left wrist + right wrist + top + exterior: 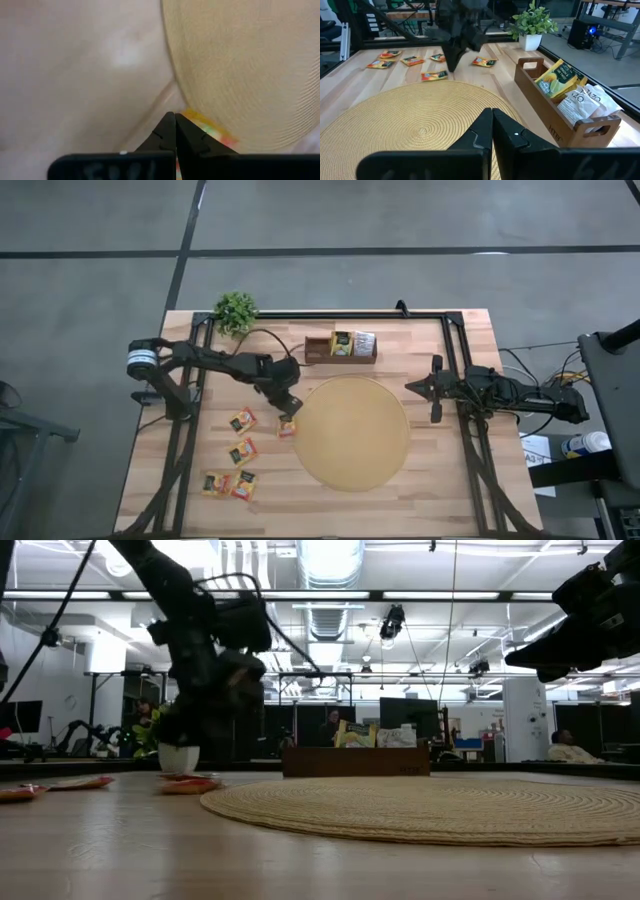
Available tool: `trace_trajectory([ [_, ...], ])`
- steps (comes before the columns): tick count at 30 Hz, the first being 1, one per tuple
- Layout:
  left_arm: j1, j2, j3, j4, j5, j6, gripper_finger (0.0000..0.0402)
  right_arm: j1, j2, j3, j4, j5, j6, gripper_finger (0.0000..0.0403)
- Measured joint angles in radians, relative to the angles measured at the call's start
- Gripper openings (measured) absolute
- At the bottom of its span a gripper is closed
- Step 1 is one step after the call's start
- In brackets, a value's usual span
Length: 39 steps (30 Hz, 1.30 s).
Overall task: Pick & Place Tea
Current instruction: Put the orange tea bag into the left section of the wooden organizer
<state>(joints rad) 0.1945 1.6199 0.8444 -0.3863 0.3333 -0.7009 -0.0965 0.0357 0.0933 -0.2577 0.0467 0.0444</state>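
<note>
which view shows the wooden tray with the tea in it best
The right wrist view: the wooden tray sits close, its yellow-green sachets and white sachets clearly standing in it. The high view shows it small from above, the low view distant and side-on. The left wrist view misses it.

The high view looks straight down on the whole counter [440,480]; the low view sits level at counter height. The right wrist view looks forward, the left one down, sharing the round mat [410,120].

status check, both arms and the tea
Left gripper shut above tea sachet at mat edge. Right gripper shut, idle. Nothing blocking.
</note>
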Motion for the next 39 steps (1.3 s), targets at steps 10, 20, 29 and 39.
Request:
trace_trajectory([
  [10,0.001,-0.091,0.055,-0.077,-0.018,0.016,0.0,0.0,0.0,0.0,0.0,0.0,0.0,0.0009],
  [20,-0.002,-0.091,0.065,-0.078,0.198,0.203,0.002,0.0,0.0,0.0,0.0,0.0,0.0,0.0009],
  [29,-0.03,-0.091,0.065,-0.079,0.254,0.302,0.0155,0.0,0.0,0.0,0.0,0.0,0.0,0.0009],
  [39,-0.13,-0.091,0.064,-0.163,0.008,0.411,0.0305,0.0,0.0,0.0,0.0,0.0,0.0,0.0009],
])
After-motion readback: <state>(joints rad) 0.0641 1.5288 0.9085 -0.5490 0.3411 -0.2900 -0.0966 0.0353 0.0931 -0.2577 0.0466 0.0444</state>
